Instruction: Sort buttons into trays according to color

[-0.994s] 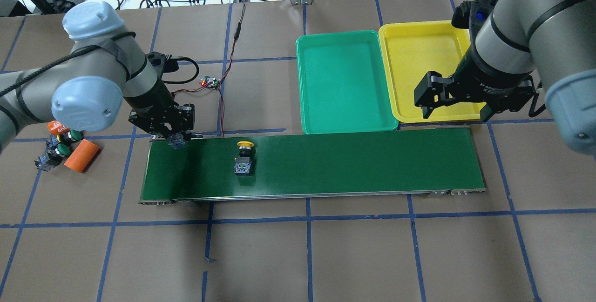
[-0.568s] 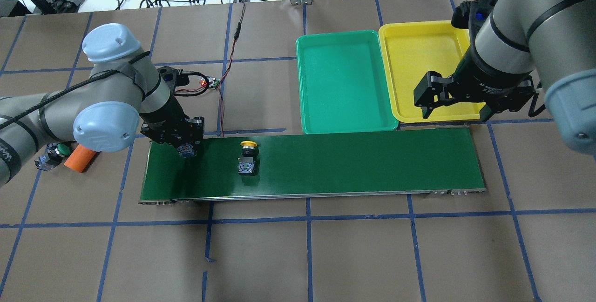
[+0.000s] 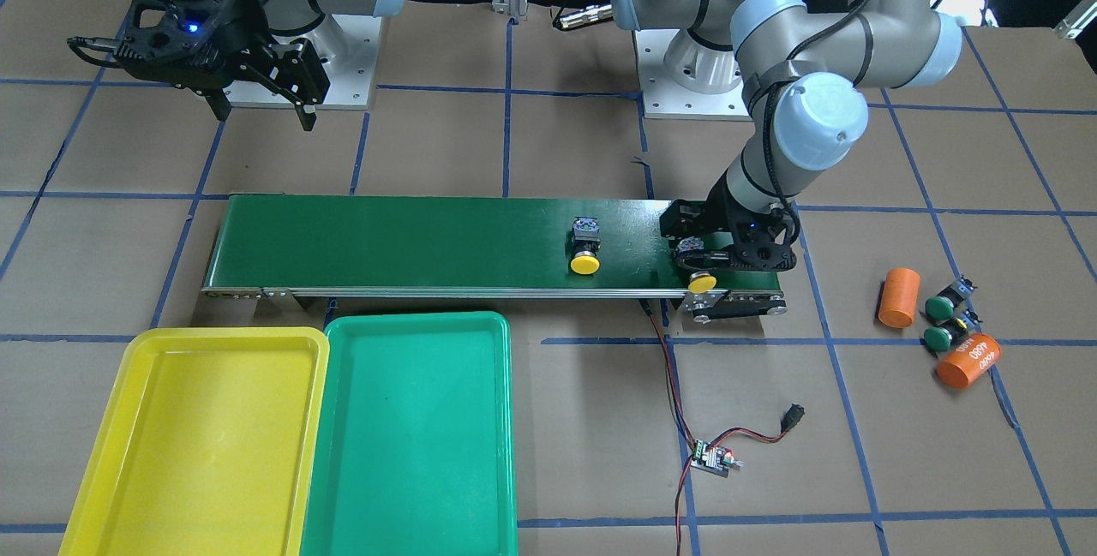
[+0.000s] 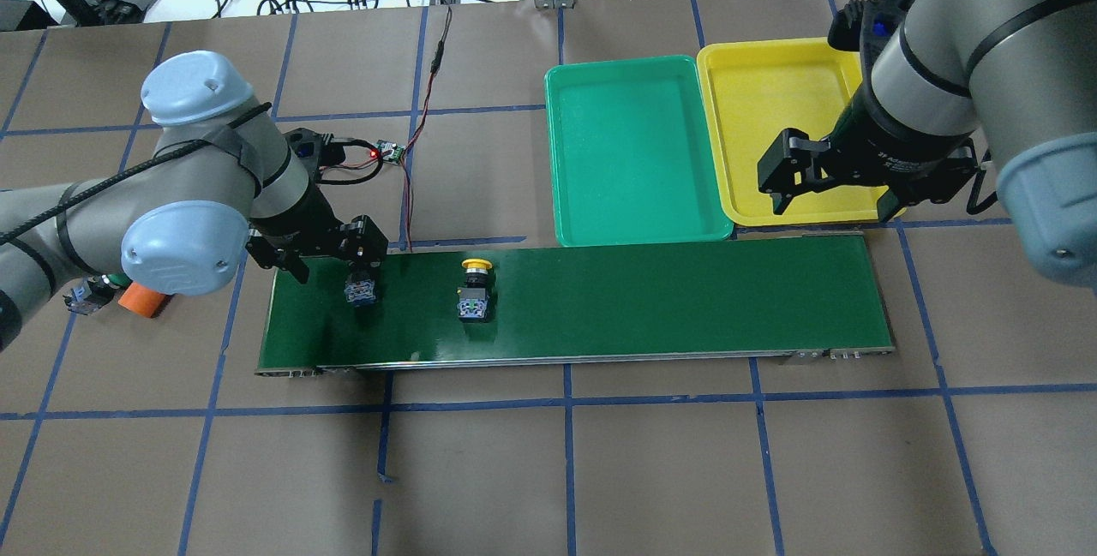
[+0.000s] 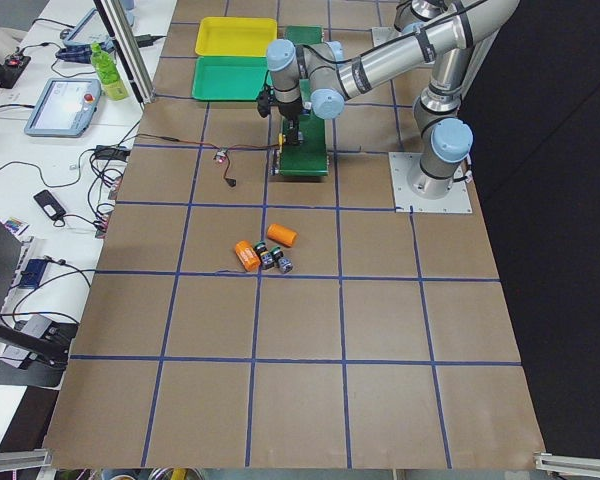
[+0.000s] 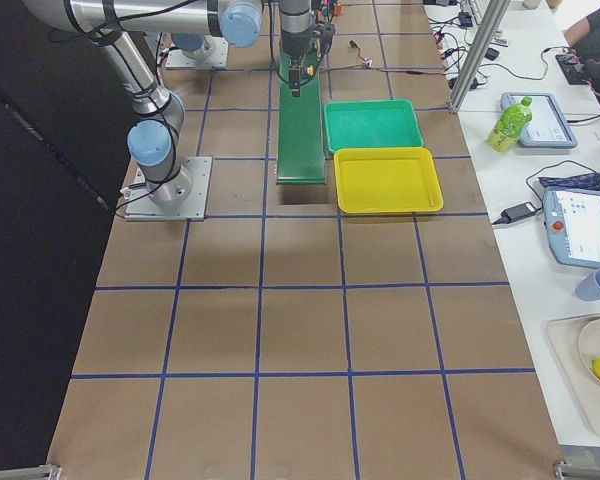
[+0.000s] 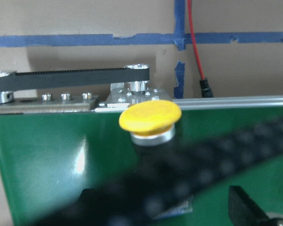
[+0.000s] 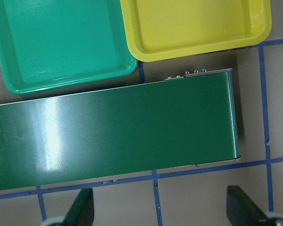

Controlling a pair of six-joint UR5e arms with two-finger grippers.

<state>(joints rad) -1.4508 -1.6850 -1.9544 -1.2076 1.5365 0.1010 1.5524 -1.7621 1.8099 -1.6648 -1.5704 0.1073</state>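
**Second yellow button let go on the belt; nothing sorted yet.**

The long dark-green conveyor belt (image 4: 643, 299) is running towards the shallow plastic yellow tray (image 4: 771, 93) and green tray (image 4: 634, 145). The right gripper (image 4: 830, 196) hangs spread over the belt's tray end. The left gripper (image 4: 330, 265) has come down and released, its jaws apart around a yellow-capped black push-button (image 4: 358, 290) on the belt's start. The other yellow-capped button (image 4: 474, 295) has ridden slightly further along the belt. Two green-capped buttons (image 3: 940, 309) wait on the table.
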